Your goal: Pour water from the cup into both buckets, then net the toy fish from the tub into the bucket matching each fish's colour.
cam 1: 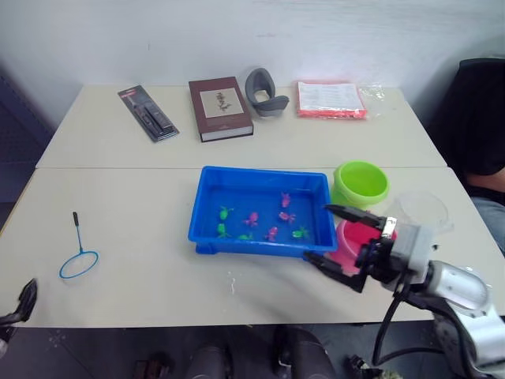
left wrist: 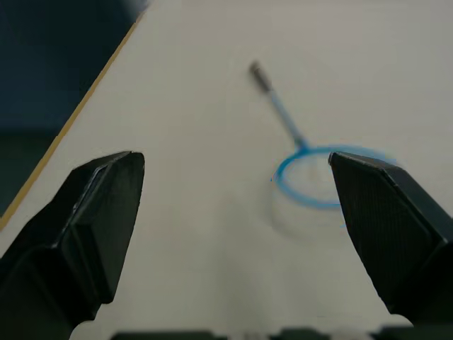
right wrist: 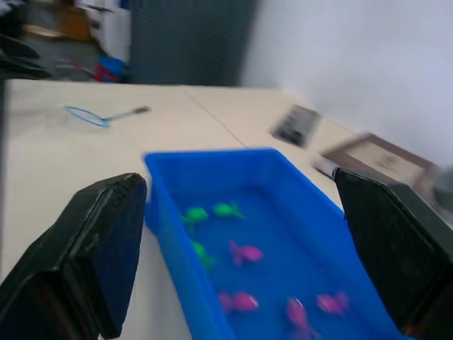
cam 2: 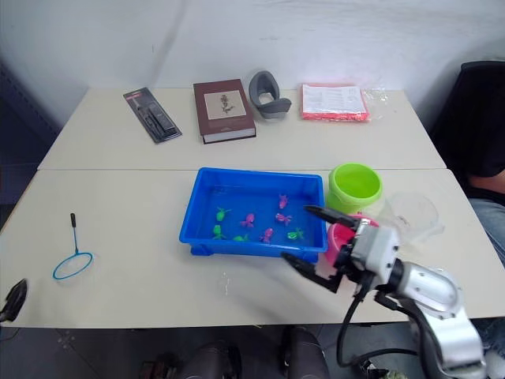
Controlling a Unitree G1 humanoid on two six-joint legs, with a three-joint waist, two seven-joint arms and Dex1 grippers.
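Note:
The blue tub sits mid-table with water and several toy fish in it, pink ones and green ones. To its right stand the lime green bucket, the pink bucket partly hidden behind my right gripper, and the clear cup. My right gripper is open at the tub's near right corner, holding nothing. A small blue hoop net lies on the table at the left. My left gripper is open just short of the net, at the table's near left edge.
Along the far side lie a black packaged tool, a brown book, a grey curved object and a red-edged packet. A person in dark clothes sits off the right edge. A seam runs across the table behind the tub.

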